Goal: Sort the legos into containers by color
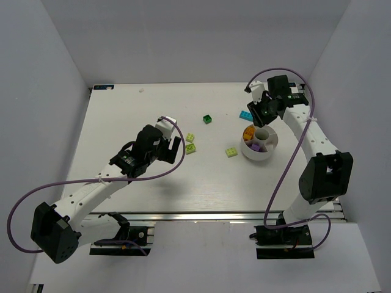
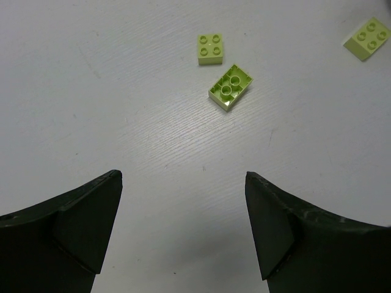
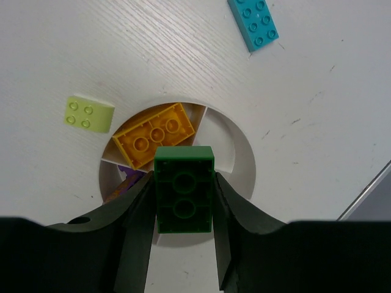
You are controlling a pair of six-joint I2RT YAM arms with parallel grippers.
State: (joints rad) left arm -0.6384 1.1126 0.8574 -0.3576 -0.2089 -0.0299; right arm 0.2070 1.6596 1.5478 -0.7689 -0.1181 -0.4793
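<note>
Holding a dark green lego [image 3: 184,183] above the white bowl [image 3: 243,152], right gripper [image 3: 183,201] is clamped on it; left gripper [image 2: 183,180] hangs wide open near two lime legos [image 2: 230,87].

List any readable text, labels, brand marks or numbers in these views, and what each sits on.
No readable text in any view.
Studs of the lime brick and the cyan brick: no lettering resolves.
Orange brick, and dark green brick in the right gripper: undersides showing, no marks.
White bowl and table: blank.
Arm housings: no label legible.
</note>
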